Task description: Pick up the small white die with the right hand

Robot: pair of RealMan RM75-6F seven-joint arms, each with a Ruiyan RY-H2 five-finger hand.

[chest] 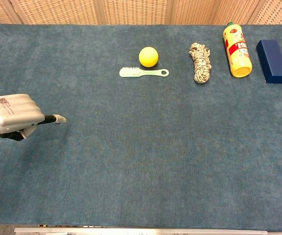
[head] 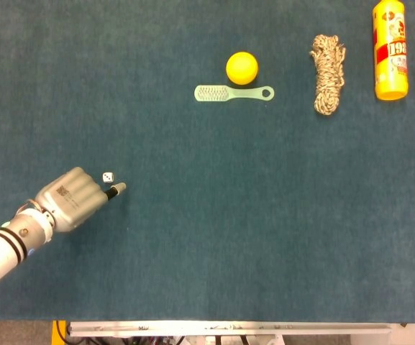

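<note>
The small white die (head: 108,177) lies on the blue-green cloth at the left in the head view. My left hand (head: 67,199) comes in from the lower left, its fingers curled in and one finger (head: 117,189) sticking out to the right. The die sits just above that finger, close beside the knuckles, and nothing is in the hand. Whether they touch is not clear. In the chest view the left hand (chest: 11,112) shows at the left edge and the outstretched finger (chest: 59,118) hides the die. My right hand appears in neither view.
Along the far side lie a yellow ball (head: 242,67), a pale green brush (head: 232,93), a coil of rope (head: 327,74), a yellow bottle (head: 389,49) and a dark blue box (chest: 272,54). The table's front edge (head: 229,327) runs along the bottom.
</note>
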